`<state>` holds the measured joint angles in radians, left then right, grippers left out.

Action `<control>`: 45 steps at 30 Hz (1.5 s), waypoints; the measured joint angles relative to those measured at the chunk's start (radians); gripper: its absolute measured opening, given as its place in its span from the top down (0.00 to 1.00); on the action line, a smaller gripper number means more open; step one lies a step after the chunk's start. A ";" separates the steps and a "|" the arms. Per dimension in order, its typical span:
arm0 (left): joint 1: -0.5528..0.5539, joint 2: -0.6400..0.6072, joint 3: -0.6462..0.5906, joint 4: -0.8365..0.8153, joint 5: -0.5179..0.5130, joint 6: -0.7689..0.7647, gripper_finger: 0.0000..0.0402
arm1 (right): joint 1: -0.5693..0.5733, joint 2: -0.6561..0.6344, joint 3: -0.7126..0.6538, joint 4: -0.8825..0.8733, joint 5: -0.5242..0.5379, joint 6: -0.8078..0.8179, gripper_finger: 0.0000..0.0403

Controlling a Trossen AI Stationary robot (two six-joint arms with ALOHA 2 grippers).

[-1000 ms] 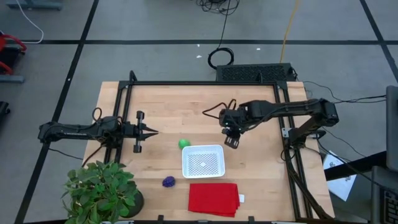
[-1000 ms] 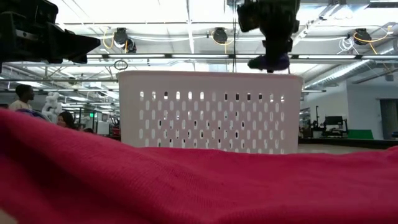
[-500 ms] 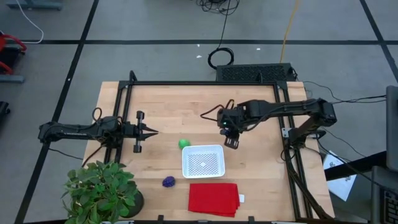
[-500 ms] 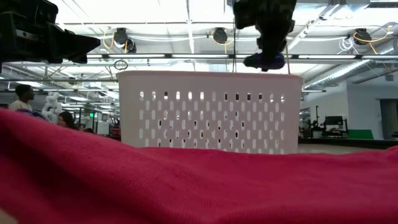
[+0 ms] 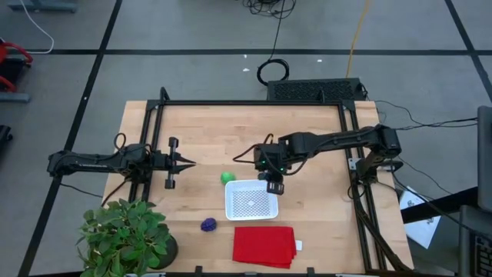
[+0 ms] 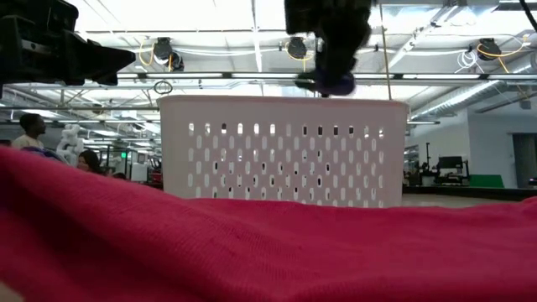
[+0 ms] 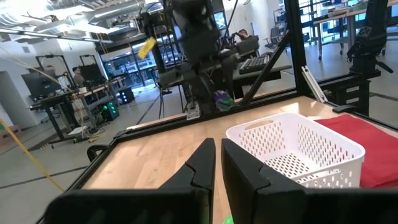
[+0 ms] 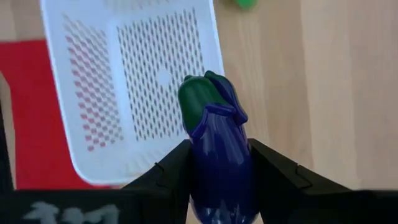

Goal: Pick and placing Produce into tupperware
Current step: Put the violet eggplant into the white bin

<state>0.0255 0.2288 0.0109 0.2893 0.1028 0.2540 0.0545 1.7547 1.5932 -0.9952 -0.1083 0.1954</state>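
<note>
My right gripper [image 5: 274,185] is shut on the elongated purple piece, a toy eggplant [image 8: 217,149] with a green cap [image 8: 200,94]. It hangs over the far right rim of the white tupperware [image 5: 231,201], just above that rim in the low view [image 6: 331,82]. The green roundish piece [image 5: 227,178] lies on the table by the tupperware's far left corner. The roundish purple piece [image 5: 208,225] lies on the table to the tupperware's near left. My left gripper [image 5: 188,162] is shut and empty at the table's left. My right gripper pinches the eggplant's purple body [image 8: 198,163] between its two fingers, one on each side. The fingers come from above, pointing down. The green-capped end sticks out past the fingertips. The eggplant is lifted clear, above the tupperware's rim [image 6: 336,99].
A folded red cloth [image 5: 264,246] lies on the near side of the tupperware and fills the front of the low view [image 6: 252,252]. A leafy potted plant [image 5: 127,235] stands at the near left corner. Bare wood lies right of the tupperware.
My right gripper has gone toward the table's left and a little toward its near edge, still shut on the eggplant. It has moved from beside the tupperware's far right corner to over its far right rim. The eggplant stays lifted.
</note>
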 joint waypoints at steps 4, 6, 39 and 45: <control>0.000 0.000 0.000 0.000 0.000 0.000 0.92 | 0.012 0.052 0.120 -0.033 0.004 -0.021 0.68; 0.000 0.000 0.000 0.000 0.000 0.000 0.92 | 0.018 0.078 0.169 -0.050 0.005 -0.043 0.68; 0.000 0.000 0.000 -0.032 0.000 -0.037 0.92 | 0.141 0.238 0.047 0.191 0.050 -0.844 0.68; 0.000 0.000 0.000 -0.032 0.000 -0.047 0.92 | 0.143 0.237 -0.010 0.273 -0.001 -0.843 0.68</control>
<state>0.0257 0.2287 0.0105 0.2570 0.1028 0.2066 0.1978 1.9915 1.5834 -0.7223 -0.1094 -0.6473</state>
